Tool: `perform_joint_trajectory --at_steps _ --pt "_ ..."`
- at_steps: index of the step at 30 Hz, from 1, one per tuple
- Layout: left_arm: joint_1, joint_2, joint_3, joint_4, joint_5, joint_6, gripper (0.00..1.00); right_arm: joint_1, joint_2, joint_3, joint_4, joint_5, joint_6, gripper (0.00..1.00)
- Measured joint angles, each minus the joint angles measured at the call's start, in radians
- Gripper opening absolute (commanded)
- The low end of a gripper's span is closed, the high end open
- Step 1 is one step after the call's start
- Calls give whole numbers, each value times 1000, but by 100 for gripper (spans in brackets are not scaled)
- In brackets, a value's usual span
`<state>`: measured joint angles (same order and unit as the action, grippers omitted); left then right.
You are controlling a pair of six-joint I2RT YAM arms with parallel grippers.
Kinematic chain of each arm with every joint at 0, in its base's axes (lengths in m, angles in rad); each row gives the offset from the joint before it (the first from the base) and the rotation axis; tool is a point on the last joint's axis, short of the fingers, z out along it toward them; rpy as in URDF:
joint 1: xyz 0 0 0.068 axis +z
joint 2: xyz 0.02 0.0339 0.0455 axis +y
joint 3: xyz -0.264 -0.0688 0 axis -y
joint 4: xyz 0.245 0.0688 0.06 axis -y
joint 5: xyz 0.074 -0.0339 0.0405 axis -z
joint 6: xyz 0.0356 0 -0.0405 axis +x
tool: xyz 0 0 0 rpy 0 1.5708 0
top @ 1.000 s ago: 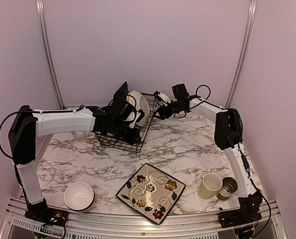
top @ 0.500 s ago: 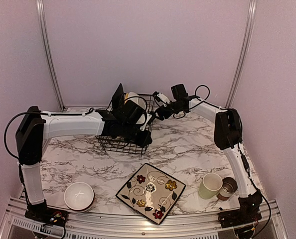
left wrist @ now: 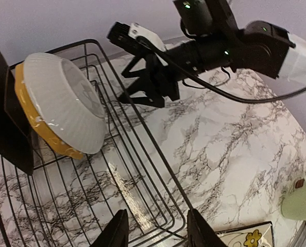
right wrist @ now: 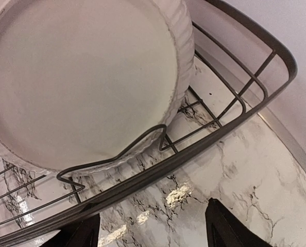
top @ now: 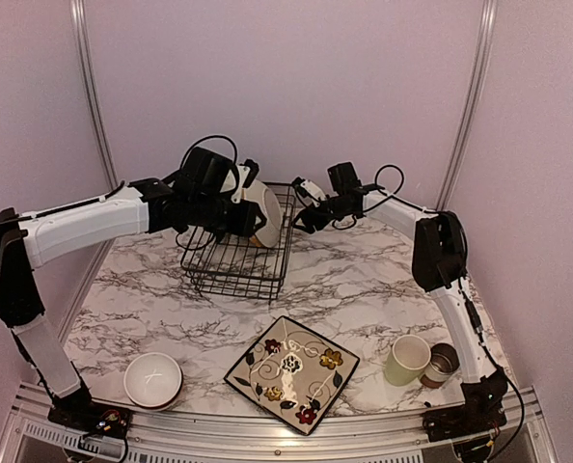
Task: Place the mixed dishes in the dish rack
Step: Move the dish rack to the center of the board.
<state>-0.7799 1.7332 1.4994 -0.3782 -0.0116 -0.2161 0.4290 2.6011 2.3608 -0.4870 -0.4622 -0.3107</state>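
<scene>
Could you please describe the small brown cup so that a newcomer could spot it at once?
Find the marble table and look at its near right corner. A pair sits side by side there: the cup is the smaller, grey-brown one, right of the taller pale green mug.

**Bench: marble top, five items resting on it**

Bench [top: 364, 280] is white with grey veining. Black wire dish rack [top: 236, 260] sits at the far middle. Cream flowered square plate [top: 292, 374] lies flat at near centre. White bowl [top: 152, 379] stands upright, near left. Pale green mug [top: 406, 360] is near right, with the grey-brown cup [top: 441, 365] just beside it.
</scene>
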Motion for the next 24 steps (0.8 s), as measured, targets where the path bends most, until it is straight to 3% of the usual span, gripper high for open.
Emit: perform_joint_trajectory --at_steps 3,9,17,24 --pt "108 -20 11 -2 -35 1 37 0 -5 -8 0 -2 0 70" --pt "208 -13 -5 -39 -108 -11 56 5 -117 -146 -13 -13 -10 72" --pt "303 -34 -129 -92 -107 -61 58 0 -412 -455 -10 -40 -39 71" --pt "325 -61 -198 -129 -201 -68 59 0 -599 -662 -1 -53 -80 71"
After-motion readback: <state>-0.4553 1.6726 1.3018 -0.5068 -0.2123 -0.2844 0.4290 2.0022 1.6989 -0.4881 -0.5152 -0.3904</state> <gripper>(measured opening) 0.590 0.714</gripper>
